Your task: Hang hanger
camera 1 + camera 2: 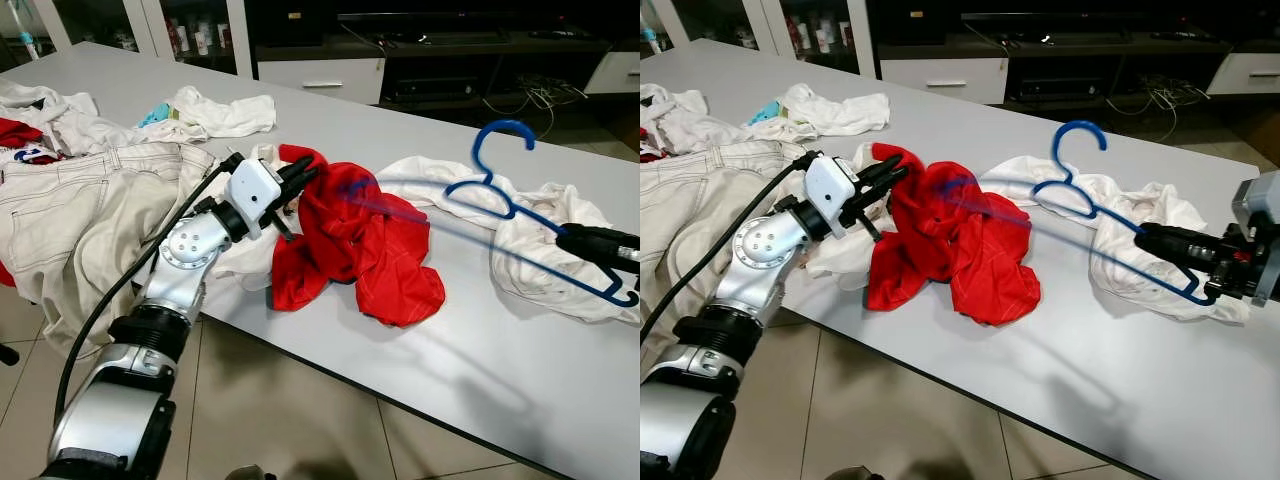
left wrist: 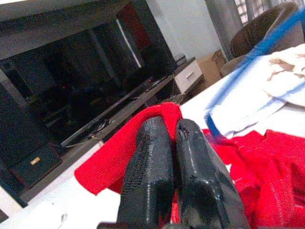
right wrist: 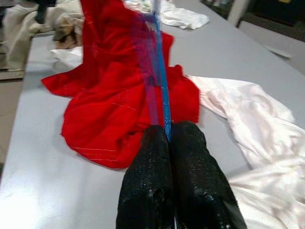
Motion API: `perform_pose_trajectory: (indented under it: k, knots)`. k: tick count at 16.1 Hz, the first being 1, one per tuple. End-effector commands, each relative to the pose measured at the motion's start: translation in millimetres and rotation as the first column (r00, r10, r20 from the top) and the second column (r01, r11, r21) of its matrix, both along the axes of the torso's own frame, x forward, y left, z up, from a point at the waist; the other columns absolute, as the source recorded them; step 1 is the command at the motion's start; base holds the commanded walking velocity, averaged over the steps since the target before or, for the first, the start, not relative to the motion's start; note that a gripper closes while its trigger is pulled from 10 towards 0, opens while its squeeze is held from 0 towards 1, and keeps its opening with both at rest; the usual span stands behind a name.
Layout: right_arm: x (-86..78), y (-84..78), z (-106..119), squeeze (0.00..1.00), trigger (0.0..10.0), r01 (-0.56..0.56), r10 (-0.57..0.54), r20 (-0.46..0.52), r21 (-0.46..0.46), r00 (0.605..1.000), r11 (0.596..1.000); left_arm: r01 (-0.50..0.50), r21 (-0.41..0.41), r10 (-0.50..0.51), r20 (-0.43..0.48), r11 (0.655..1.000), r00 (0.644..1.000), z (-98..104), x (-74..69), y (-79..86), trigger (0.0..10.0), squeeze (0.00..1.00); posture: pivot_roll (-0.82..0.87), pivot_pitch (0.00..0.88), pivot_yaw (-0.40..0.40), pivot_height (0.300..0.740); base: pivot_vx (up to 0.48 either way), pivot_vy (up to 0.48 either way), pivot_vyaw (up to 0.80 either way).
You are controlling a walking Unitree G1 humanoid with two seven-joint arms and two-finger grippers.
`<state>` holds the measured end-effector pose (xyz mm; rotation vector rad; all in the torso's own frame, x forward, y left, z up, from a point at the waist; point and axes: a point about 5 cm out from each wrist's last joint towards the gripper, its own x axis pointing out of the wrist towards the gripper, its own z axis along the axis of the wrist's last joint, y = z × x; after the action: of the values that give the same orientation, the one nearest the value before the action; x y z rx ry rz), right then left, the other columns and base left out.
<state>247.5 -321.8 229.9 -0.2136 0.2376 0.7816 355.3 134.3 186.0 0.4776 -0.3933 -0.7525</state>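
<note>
While your right gripper (image 1: 1160, 240) pinches one end of the blue hanger (image 1: 1090, 205) over the white garment (image 1: 1140, 235) toward the table's (image 1: 1040, 380) right side, your left gripper (image 1: 305, 178) is clamped on the red shirt (image 1: 360, 240) mid-table. Beige trousers (image 1: 80, 210) drape over the left front edge.

Bare grey surface (image 1: 480, 360) runs open along the lower right of the frame. Mid-frame passage is blocked by the crumpled red cloth garment (image 1: 365, 240); a white cloth heap (image 1: 540, 235) obstructs the right, beige trousers (image 1: 90, 215) the left.
</note>
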Motion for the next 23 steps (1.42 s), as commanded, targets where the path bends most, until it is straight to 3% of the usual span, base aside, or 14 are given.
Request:
perform_pose_trajectory:
  k: [1, 4, 9, 13, 16, 21, 23]
  knots:
    - [-1.8, -5.2, 7, 0.00, 10.0, 0.027, -0.026, 0.019, -0.020, 0.999, 0.999, 0.016, 0.040, -0.017, 0.024, 0.999, 1.000, 4, 1.2, -0.3, 10.0, 0.00, -0.10, 0.000, 0.035, 0.740, 0.000, 0.000, 0.00]
    - [-0.9, -5.4, 9, 0.00, 10.0, 0.016, -0.015, 0.023, -0.027, 1.000, 1.000, 0.015, 0.051, -0.016, 0.022, 0.999, 1.000, 2, 0.9, 0.7, 10.0, 0.00, -0.10, 0.000, 0.034, 0.740, 0.000, 0.000, 0.00]
    - [9.5, 20.3, 5, 0.00, 10.0, -0.103, 0.103, 0.008, -0.025, 0.995, 0.994, 0.048, 0.052, -0.051, 0.046, 0.997, 0.998, 5, 1.9, -12.8, 10.0, 0.00, -0.10, 0.000, 0.034, 0.740, 0.000, 0.000, 0.00]
    - [20.5, 40.7, -1, 0.00, 10.0, -0.164, 0.164, 0.005, -0.021, 0.986, 0.986, 0.105, 0.057, -0.108, 0.054, 0.993, 0.993, 5, -0.7, -26.7, 10.0, 0.00, -0.10, 0.000, 0.036, 0.740, 0.000, 0.000, 0.00]
    - [31.2, 57.7, -9, 0.00, 10.0, -0.195, 0.195, 0.000, -0.004, 0.981, 0.981, 0.193, 0.072, -0.198, 0.070, 0.978, 0.978, 5, -6.6, -48.9, 10.0, 0.00, -0.10, 0.000, 0.039, 0.740, 0.000, 0.000, 0.00]
    - [40.4, 64.9, -27, 0.00, 10.0, -0.159, 0.158, -0.038, -0.031, 0.987, 0.987, 0.276, 0.061, -0.281, 0.087, 0.959, 0.956, 5, -15.5, -70.5, 10.0, 0.00, -0.10, 0.000, 0.039, 0.740, 0.000, 0.000, 0.00]
    - [39.2, 58.8, -26, 0.00, 10.0, -0.151, 0.149, -0.039, -0.039, 0.988, 0.988, 0.271, 0.069, -0.277, 0.087, 0.960, 0.957, 5, -14.7, -71.4, 10.0, 0.00, -0.10, 0.000, 0.034, 0.740, 0.000, 0.000, 0.00]
